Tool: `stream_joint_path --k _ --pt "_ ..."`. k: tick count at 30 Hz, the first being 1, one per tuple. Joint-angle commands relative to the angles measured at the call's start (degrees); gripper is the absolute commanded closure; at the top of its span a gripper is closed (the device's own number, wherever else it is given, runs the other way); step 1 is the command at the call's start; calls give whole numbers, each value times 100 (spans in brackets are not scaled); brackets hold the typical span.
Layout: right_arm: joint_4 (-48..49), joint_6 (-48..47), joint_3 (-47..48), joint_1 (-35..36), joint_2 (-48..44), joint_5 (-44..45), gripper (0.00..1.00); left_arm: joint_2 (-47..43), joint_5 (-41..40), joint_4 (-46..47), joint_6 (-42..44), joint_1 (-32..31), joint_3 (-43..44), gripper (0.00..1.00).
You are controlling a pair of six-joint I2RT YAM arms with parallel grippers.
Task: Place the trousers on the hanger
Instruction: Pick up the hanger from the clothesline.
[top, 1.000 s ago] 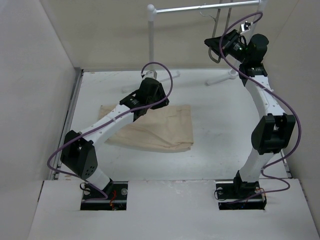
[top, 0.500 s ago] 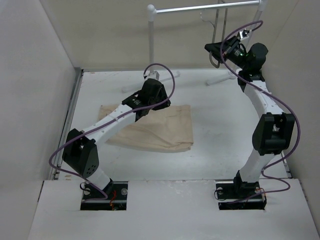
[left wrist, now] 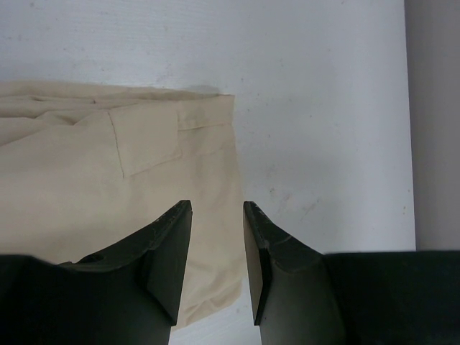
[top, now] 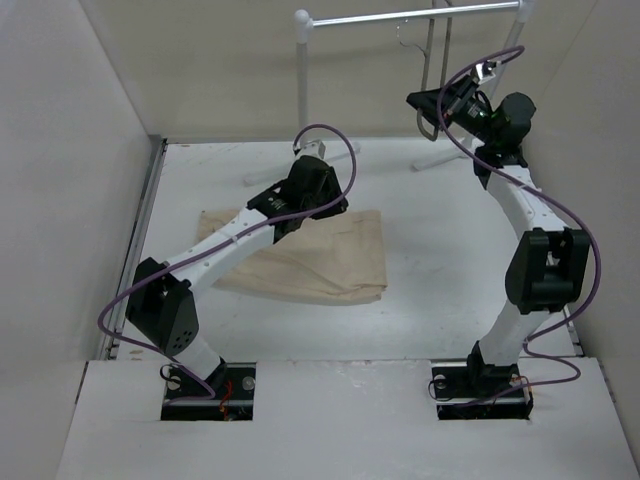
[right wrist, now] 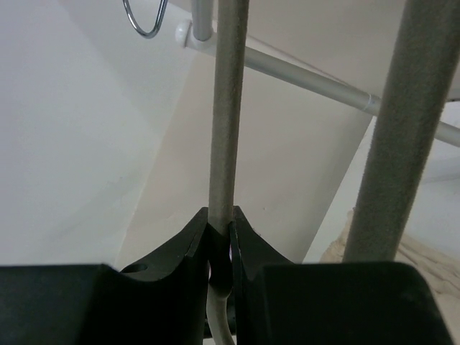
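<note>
The beige trousers [top: 310, 262] lie folded flat on the white table, left of centre. My left gripper [top: 335, 205] hovers open over their far right part. In the left wrist view the gripper [left wrist: 215, 208] straddles the right edge of the trousers [left wrist: 108, 165], and nothing is between the jaws. The grey wire hanger [top: 433, 60] is held up off the white rack [top: 400, 16] at the back right. My right gripper [top: 425, 100] is shut on the hanger's lower part. The right wrist view shows this gripper [right wrist: 219, 223] pinching one wire of the hanger [right wrist: 228, 108]; a second wire [right wrist: 402, 129] runs to its right.
The rack's upright [top: 302, 70] and foot [top: 445, 155] stand at the back of the table. The hanger's small silver hook [right wrist: 144, 21] is free of the rack's bar [right wrist: 309, 75]. Beige walls enclose the left, back and right sides.
My left gripper has moved a little to the right over the trousers. My right gripper has shifted slightly with the hanger, which is now held straighter.
</note>
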Motion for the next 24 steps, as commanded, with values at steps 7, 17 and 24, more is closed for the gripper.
stream_joint_path --k 7,17,24 --pt "402 -585 -1696 120 -801 -85 86 -125 -1 155 -63 -110 1054 67" --pt "-1028 -2210 -3455 690 -2048 863 89 296 719 550 -1038 -206 1397 54" --pt "-1575 -2651 -4290 1192 -2752 1348 89 745 886 770 -1205 -470 1547 51"
